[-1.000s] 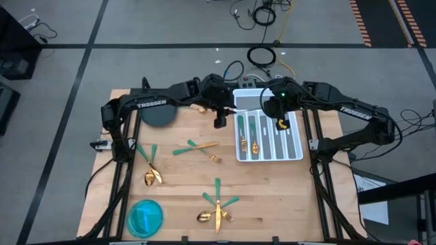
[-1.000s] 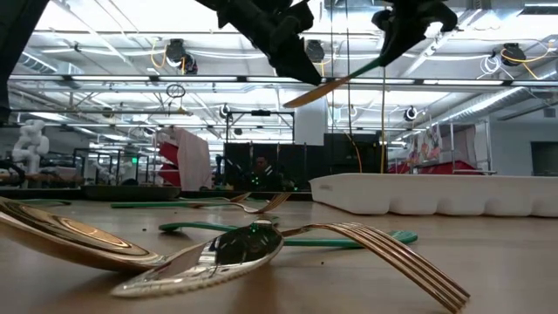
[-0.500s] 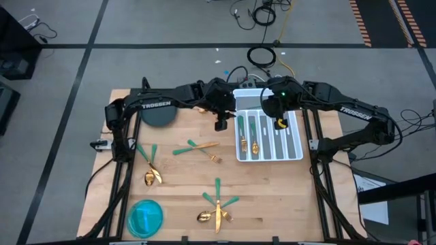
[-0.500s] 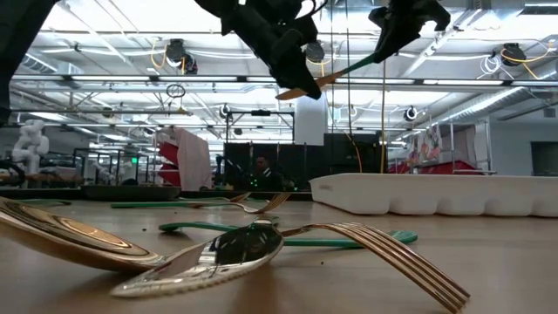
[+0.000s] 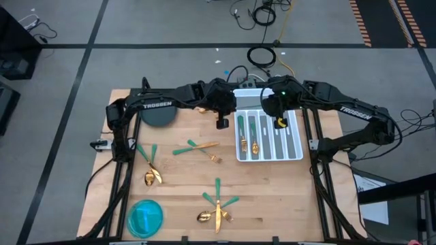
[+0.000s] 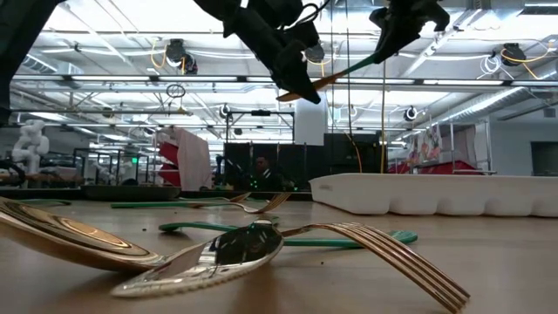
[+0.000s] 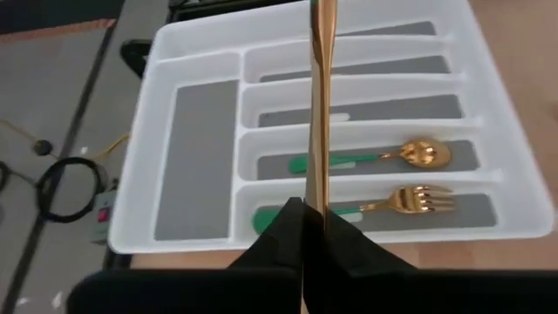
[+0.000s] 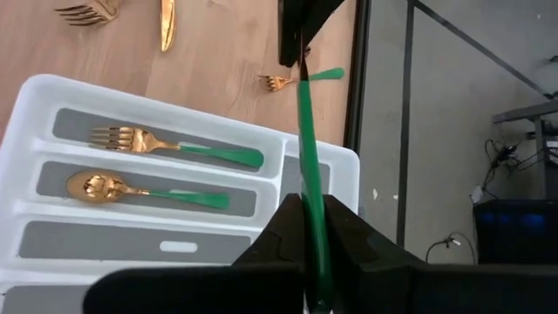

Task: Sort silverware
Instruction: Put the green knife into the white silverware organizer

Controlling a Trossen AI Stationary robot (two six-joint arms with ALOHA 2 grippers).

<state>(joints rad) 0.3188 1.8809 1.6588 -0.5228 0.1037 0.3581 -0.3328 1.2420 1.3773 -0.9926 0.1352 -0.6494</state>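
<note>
Gold metal with a slim green handle: one knife (image 6: 336,74) hangs in the air between the two arms, above the far part of the table (image 5: 184,197), over the left part of the white tray (image 5: 294,155). The right gripper (image 8: 307,222) has its fingers closed tight on the green handle. The left gripper (image 7: 310,228) has its fingers closed on the gold blade, so both hold the same knife, one at each end. It looks like a hand-over between the arms.

The tray already has a fork (image 7: 410,200) and a spoon (image 7: 410,153) lying in two neighbouring slots; the other slots look empty.

More silverware lies on the table: a crossed pair (image 5: 201,148) in the middle, a few pieces (image 5: 150,167) at the left, and a pile (image 5: 218,204) at the near edge. A dark plate (image 5: 158,116) stands far left and a blue dish (image 5: 145,218) near left.

I judge the pieces light, stiff and not fragile. The polished metal is probably slippery, and the thin handle can turn between the fingers. The best hold is likely across the handle, near the middle, where the piece balances.
</note>
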